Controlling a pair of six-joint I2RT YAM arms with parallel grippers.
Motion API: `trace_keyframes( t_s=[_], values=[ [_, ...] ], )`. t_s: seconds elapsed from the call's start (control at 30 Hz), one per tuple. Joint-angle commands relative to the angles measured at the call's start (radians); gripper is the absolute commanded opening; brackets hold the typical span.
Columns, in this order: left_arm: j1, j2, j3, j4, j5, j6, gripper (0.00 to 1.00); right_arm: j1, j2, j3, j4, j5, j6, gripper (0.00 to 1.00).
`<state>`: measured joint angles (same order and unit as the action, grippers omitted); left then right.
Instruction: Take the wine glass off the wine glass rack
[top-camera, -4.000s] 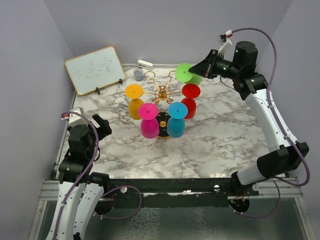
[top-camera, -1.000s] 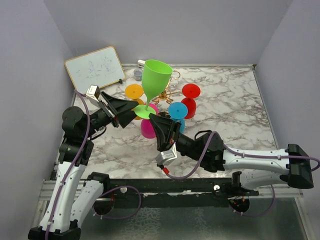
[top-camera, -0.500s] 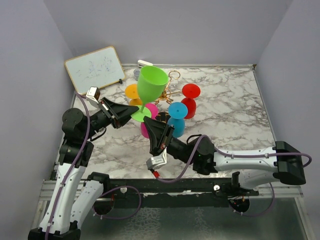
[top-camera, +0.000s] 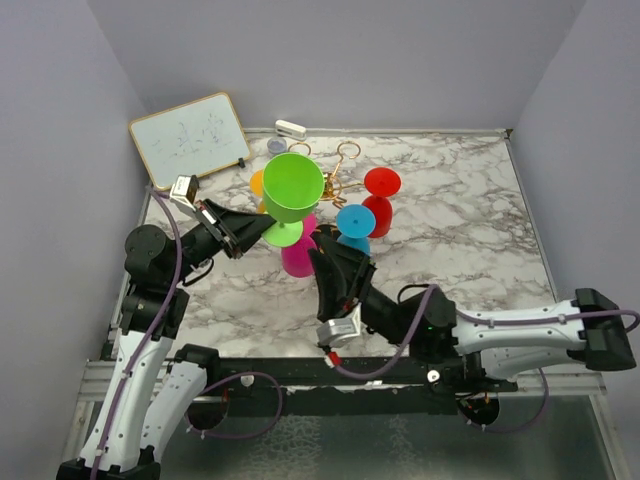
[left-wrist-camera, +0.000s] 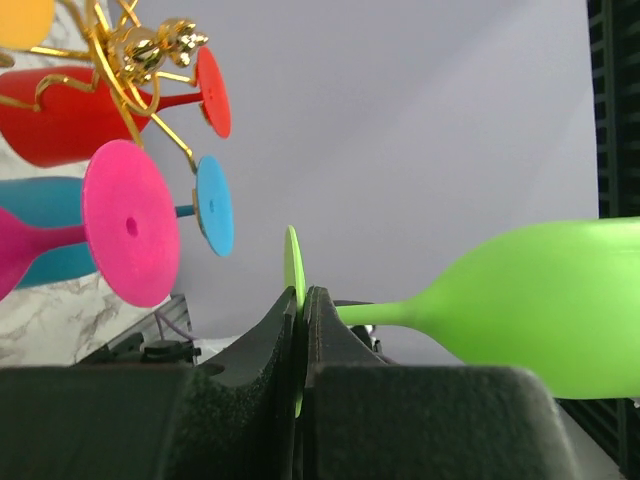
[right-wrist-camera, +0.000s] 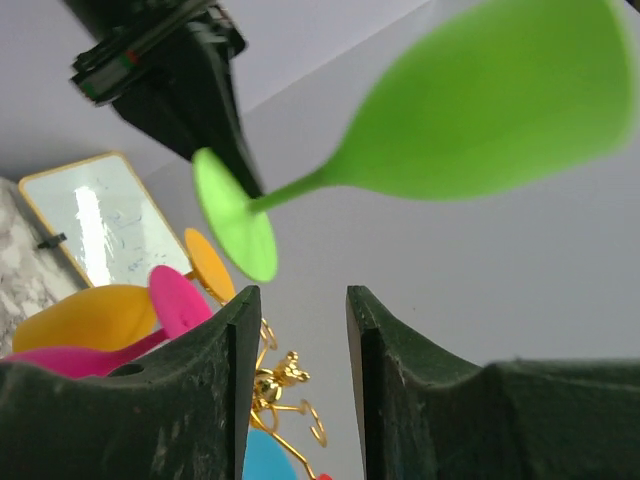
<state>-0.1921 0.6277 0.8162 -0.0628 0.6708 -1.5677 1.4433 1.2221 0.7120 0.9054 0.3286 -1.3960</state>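
Wine glass (top-camera: 293, 186), off the rack (top-camera: 346, 151)
Left gripper (left-wrist-camera: 303, 305) clenches its foot; right gripper (right-wrist-camera: 298, 310) parted, empty; we lower it upright.

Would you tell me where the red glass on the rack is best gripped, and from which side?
Probably by the edge of its flat foot, which sits on top because the red glass hangs bowl-down from the rack. Come from the right of the top view, its outer side: the gold arms and the blue glass crowd the inner side.
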Motion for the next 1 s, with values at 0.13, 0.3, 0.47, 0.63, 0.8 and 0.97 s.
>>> trace_keyframes(
  t_s=[0.13, 0.3, 0.47, 0.63, 0.8, 0.97],
  values=[
    [-0.002, -0.066, 0.004, 0.156, -0.138, 0.139, 0.00, 0.079, -0.335, 0.107, -0.554, 0.267, 0.474, 0.41],
    [-0.003, -0.128, 0.043, 0.023, -0.220, 0.347, 0.00, 0.077, -0.328, 0.336, -0.882, 0.427, 0.800, 0.35],
    [-0.003, -0.194, 0.037, -0.105, -0.280, 0.451, 0.00, 0.057, -0.182, 0.590, -1.070, 0.603, 0.871, 0.33],
    [-0.003, -0.270, 0.036, -0.212, -0.325, 0.496, 0.00, -0.168, -0.047, 0.919, -1.330, 0.450, 1.095, 0.28],
    [-0.002, -0.289, 0.112, -0.367, -0.400, 0.620, 0.00, -0.283, 0.172, 1.324, -1.679, 0.245, 1.308, 0.26],
    [-0.001, -0.290, 0.210, -0.484, -0.475, 0.741, 0.00, -0.285, 0.320, 1.613, -1.954, -0.079, 1.493, 0.23]
  ],
)
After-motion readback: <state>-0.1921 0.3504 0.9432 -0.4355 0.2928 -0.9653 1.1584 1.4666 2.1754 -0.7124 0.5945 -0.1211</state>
